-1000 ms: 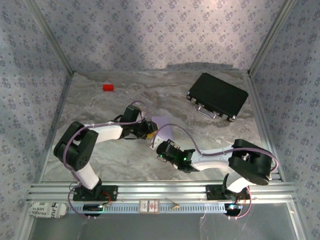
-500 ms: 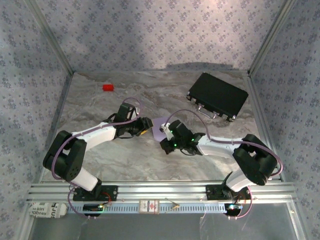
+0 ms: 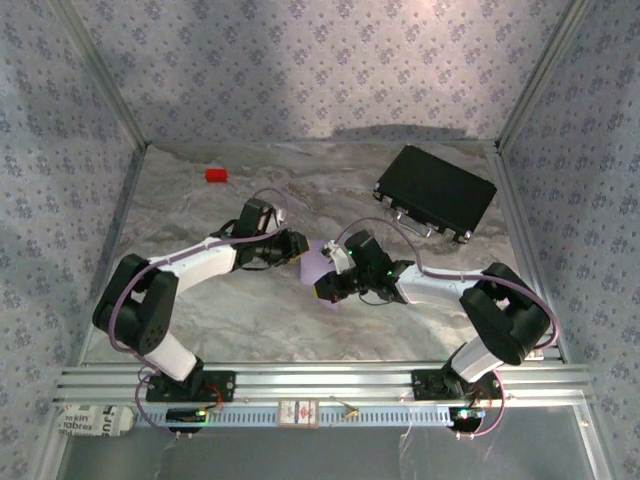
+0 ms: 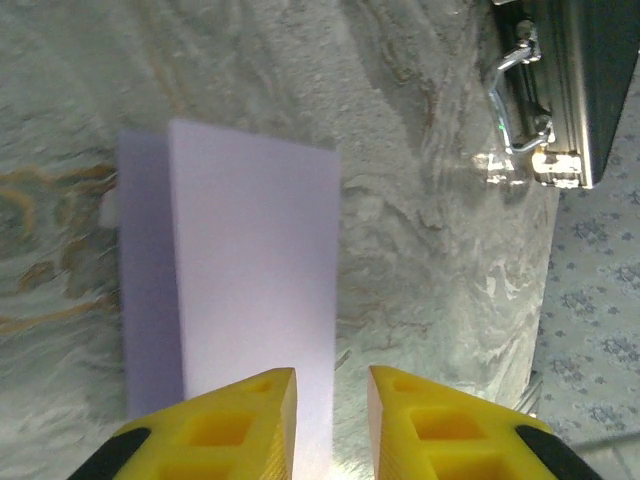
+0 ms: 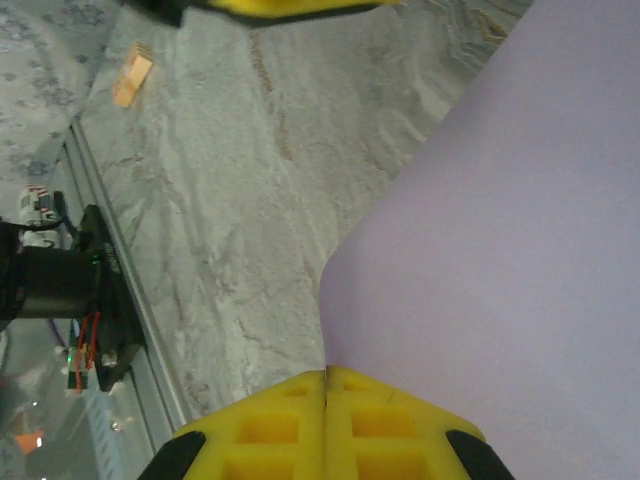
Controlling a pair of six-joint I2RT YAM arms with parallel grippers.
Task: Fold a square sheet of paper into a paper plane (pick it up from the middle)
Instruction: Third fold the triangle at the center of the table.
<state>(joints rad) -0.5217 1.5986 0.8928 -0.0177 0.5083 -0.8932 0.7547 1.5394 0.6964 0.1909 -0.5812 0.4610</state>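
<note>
Your right gripper [image 5: 326, 373] pinches the square sheet of paper [image 4: 250, 280] tight. It looks light and floppy. Your left gripper [image 4: 331, 373], barely apart, straddles its left edge; grip there gently.

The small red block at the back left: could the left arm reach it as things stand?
Probably yes. Bare tabletop lies between the left gripper and the red block, with nothing in the path. But that gripper is at the lilac paper, which the right gripper pinches.
</note>
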